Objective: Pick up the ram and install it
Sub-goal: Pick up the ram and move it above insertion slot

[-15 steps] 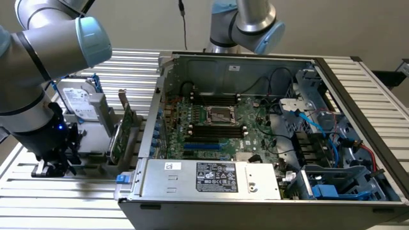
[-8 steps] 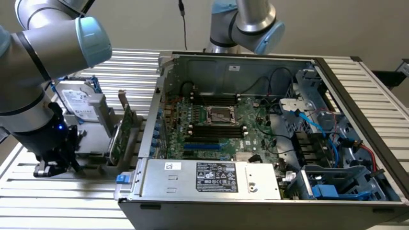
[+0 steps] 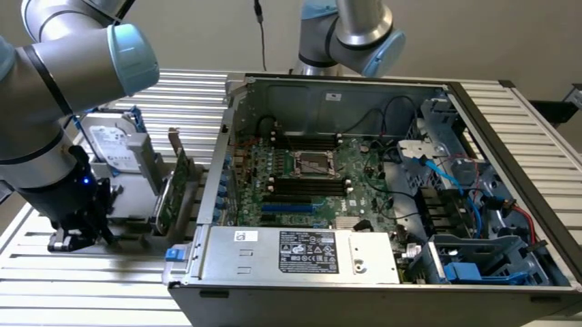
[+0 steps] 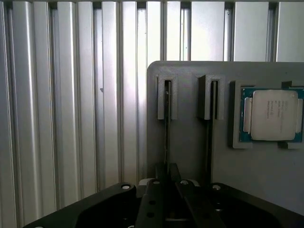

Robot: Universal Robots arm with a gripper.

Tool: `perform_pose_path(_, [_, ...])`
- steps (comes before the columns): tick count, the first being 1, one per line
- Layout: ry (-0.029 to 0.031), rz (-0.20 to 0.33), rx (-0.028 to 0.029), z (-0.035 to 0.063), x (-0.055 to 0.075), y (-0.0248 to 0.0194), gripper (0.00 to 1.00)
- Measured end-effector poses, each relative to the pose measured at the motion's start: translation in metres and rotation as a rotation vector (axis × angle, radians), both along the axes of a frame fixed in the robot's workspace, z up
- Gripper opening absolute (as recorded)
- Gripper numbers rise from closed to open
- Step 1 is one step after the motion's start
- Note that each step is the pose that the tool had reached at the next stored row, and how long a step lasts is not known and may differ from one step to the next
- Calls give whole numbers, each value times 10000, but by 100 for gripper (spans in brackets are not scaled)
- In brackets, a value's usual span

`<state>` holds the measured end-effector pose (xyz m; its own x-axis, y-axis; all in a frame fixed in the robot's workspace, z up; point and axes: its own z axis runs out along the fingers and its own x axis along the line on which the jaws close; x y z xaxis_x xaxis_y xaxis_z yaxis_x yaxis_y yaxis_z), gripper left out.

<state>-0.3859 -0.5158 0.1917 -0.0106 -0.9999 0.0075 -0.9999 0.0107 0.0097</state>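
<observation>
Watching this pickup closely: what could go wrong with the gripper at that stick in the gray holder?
The gripper pinches the ram by its thin edge; it might slip or tilt. The ram stands in a narrow holder slot, so an off-straight lift could bind it.

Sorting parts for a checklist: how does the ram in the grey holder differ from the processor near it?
The ram stands on edge in a slot, a thin dark strip; the processor lies flat, silver lid up. The gripper is closed on the ram; the processor is untouched. Both sit in the grey holder.
</observation>
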Motion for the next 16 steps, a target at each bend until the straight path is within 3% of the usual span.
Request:
perform_pose_path(10, [7,-1,6,21,0,0,14])
perform_pose_path(16, [45,-1,4,262,0,0,14])
